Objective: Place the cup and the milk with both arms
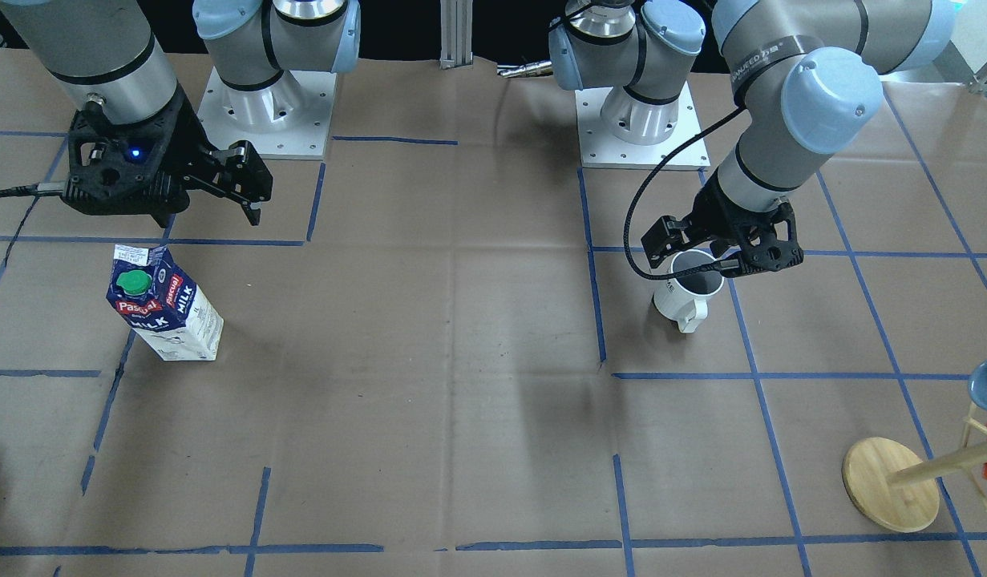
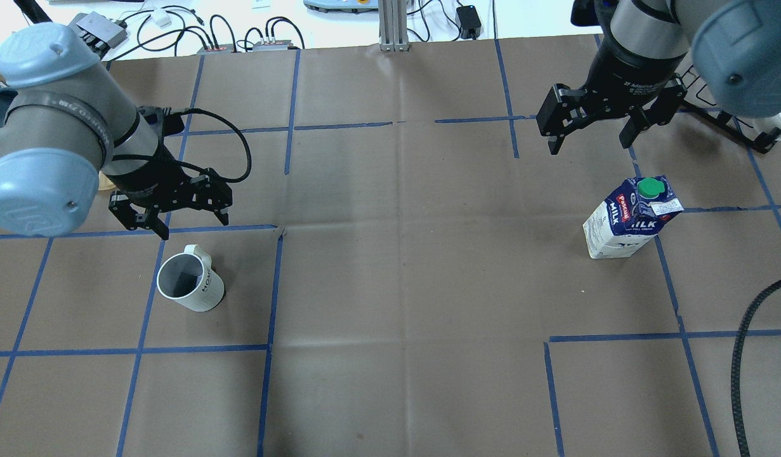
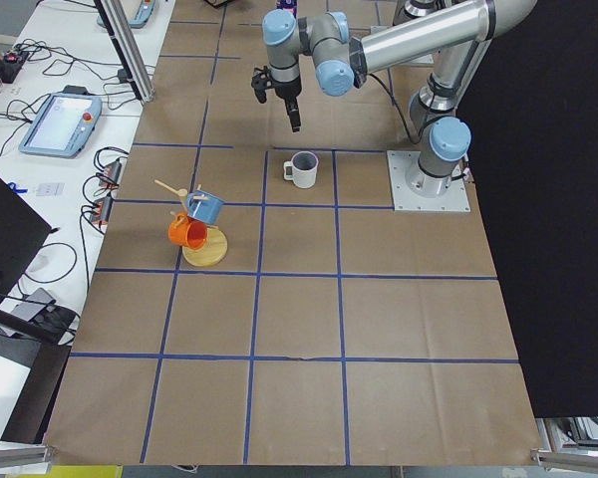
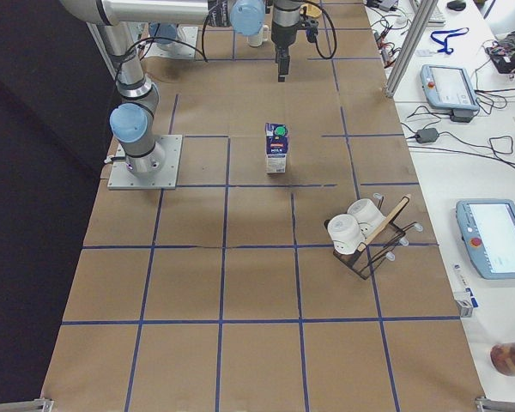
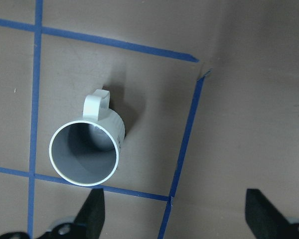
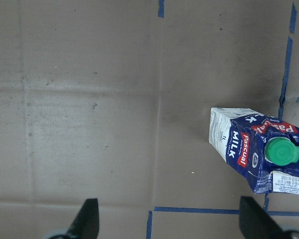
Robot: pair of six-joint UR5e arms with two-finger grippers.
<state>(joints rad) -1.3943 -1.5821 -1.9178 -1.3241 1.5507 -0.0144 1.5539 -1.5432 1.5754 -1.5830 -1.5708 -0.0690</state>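
Observation:
The cup (image 2: pixel 190 285), a white mug with a grey inside, stands upright on the brown table with its handle toward the far side. It also shows in the left wrist view (image 5: pixel 89 149). My left gripper (image 2: pixel 193 225) hangs open and empty above the table, just beyond the cup. The milk (image 2: pixel 628 219), a blue-and-white carton with a green cap, stands upright at the right. It also shows in the right wrist view (image 6: pixel 259 149). My right gripper (image 2: pixel 587 145) is open and empty, up in the air beyond the carton.
A wooden mug tree (image 1: pixel 890 485) with a blue and an orange mug stands near the table's edge on my left. A black rack (image 4: pixel 365 232) with white cups stands on my right. Blue tape lines (image 2: pixel 273 285) mark a grid.

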